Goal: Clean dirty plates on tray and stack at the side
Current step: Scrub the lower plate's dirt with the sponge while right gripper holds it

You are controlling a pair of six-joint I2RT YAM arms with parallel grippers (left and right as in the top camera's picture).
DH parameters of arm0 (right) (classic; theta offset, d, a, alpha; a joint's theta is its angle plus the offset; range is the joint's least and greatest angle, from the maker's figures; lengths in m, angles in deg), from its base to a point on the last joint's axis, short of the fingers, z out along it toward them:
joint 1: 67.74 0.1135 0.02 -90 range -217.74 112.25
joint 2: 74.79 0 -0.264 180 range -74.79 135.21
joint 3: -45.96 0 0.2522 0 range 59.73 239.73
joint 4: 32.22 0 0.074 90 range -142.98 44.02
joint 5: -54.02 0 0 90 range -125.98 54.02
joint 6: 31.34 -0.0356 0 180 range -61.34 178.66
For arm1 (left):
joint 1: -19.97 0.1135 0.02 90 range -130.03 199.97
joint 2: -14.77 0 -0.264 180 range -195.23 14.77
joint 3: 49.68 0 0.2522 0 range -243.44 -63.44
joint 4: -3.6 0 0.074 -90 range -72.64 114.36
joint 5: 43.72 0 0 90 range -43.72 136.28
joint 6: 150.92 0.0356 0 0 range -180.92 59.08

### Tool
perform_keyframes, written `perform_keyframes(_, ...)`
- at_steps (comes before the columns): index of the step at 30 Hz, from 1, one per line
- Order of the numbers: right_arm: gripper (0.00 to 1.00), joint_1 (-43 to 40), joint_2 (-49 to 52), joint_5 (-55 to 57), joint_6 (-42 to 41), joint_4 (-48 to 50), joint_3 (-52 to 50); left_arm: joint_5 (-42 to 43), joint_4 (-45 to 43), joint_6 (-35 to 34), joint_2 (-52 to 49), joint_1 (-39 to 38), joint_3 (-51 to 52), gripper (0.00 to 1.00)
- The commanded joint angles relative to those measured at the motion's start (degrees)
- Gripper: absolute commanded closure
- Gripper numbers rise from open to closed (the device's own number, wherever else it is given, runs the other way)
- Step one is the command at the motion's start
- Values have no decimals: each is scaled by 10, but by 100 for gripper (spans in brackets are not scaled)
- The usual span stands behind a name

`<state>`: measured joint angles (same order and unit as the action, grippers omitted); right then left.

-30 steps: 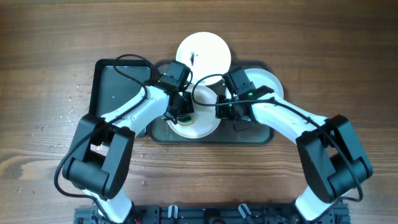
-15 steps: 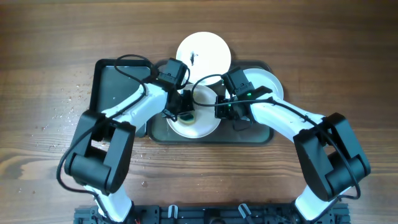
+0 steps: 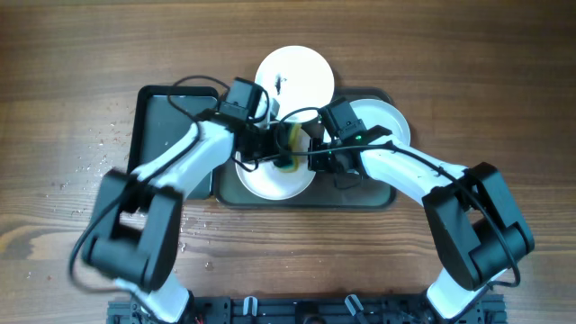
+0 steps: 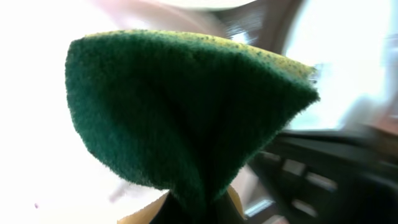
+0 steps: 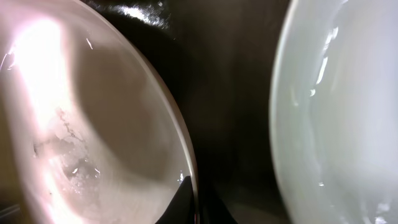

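On the bench (image 3: pixel 450 54), the grey-green tray (image 3: pixel 367 193) holds a centre plate (image 3: pixel 270 180) and a right plate (image 3: pixel 389 121); a third plate (image 3: pixel 301 76) sits just beyond. The left end effector (image 3: pixel 274 148) grips a green sponge (image 4: pixel 186 106) over the centre plate; the right end effector (image 5: pixel 191 199) seems clamped on its rim.

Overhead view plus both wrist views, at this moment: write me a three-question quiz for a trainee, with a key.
1. True or false: the left gripper holds a green sponge.
2. The smudged plate lies: A farthest from the robot; B nearest to it; C under the sponge.
3. Fill in: the right gripper pinches the near plate by its ____.
Key: 1 true; 2 A; 3 rim.
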<state>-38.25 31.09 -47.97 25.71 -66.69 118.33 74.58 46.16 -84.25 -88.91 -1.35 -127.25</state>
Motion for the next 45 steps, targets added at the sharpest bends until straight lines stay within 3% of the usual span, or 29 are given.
perform_keyframes(1,96,6,16,-16,-2,1,-2,-16,26,21,79,7,-3,96)
perform_keyframes(6,96,6,16,-16,-2,1,-2,-109,92,21,76,5,1,96)
perform_keyframes(11,96,6,16,-17,-2,1,-2,-146,91,19,72,6,22,96)
perform_keyframes(37,95,6,16,-16,-1,2,-2,-239,-42,18,-18,-14,76,96)
perform_keyframes(45,96,6,16,-16,-2,2,-2,-246,-138,32,-18,-14,76,96)
